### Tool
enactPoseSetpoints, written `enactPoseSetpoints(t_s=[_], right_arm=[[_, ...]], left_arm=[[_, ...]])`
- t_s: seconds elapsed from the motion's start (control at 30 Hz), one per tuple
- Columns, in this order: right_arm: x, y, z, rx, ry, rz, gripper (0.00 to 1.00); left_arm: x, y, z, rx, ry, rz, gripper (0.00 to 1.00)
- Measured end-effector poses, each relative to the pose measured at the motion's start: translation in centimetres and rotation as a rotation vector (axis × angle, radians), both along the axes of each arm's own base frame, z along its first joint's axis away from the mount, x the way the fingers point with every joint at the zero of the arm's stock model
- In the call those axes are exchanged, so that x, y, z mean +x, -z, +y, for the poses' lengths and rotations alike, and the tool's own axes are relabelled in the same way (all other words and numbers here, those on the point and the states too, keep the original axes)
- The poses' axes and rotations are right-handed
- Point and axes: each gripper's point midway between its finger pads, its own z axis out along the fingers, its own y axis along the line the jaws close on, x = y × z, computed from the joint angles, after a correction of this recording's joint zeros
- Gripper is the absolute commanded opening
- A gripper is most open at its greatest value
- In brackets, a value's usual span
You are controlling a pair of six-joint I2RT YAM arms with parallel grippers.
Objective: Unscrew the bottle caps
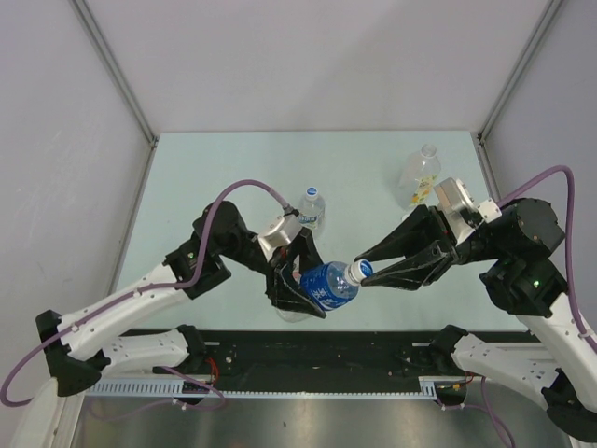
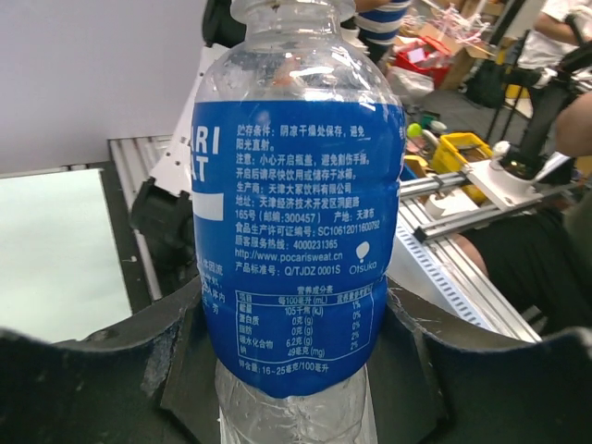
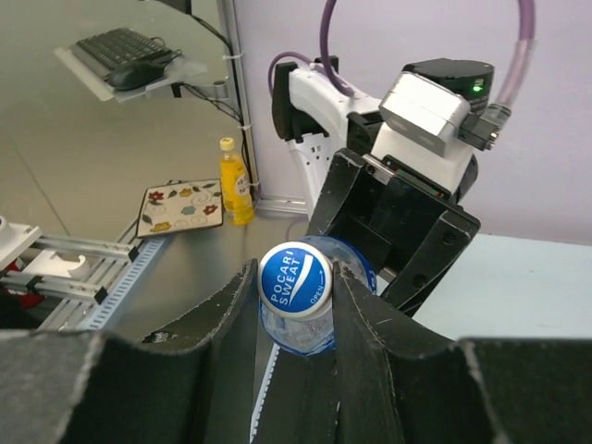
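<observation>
Blue-labelled bottle (image 2: 296, 231) in left gripper (image 1: 303, 289) | right gripper (image 1: 362, 272) clamps its cap (image 3: 294, 277) | larger bottle (image 1: 422, 175) behind, apart

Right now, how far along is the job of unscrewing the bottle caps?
Done: nothing that I can see; no loose cap shows in any view. In hand: the left gripper holds the blue-labelled bottle, and the right gripper is shut on its blue cap, which sits on the neck. Left: that cap, then the small bottle and the larger bottle standing behind; their tops are too small to judge.
</observation>
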Motion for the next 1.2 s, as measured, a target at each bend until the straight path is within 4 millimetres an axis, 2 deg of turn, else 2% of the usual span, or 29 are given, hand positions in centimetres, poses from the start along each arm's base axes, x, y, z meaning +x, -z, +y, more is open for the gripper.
enactPoseSetpoints(t_s=[0.37, 0.93, 1.03, 1.07, 1.13, 1.17, 1.2], right_arm=[[-0.6, 0.7, -0.6, -0.019, -0.045, -0.038, 0.00], [0.5, 1.3, -0.8, -0.035, -0.005, -0.034, 0.00], [0.8, 1.4, -0.8, -0.039, 0.006, -0.024, 0.10], [0.9, 1.5, -0.8, -0.041, 0.011, -0.020, 0.22], [1.2, 1.6, -0.8, -0.046, 0.024, -0.009, 0.31], [1.3, 1.6, -0.8, -0.047, 0.032, -0.004, 0.43], [1.4, 1.7, -0.8, -0.049, 0.038, 0.001, 0.46]], left_arm=[[-0.2, 0.5, 0.0, 0.029, 0.078, 0.029, 0.00], [1.2, 1.0, 0.2, 0.045, 0.055, 0.032, 0.00], [1.4, 1.1, 0.2, 0.046, 0.045, 0.029, 0.00], [1.5, 1.2, 0.1, 0.047, 0.041, 0.027, 0.00], [1.7, 1.3, 0.1, 0.048, 0.029, 0.024, 0.00], [1.9, 1.3, 0.1, 0.049, 0.022, 0.021, 0.00], [2.0, 1.4, 0.1, 0.050, 0.015, 0.017, 0.00]])
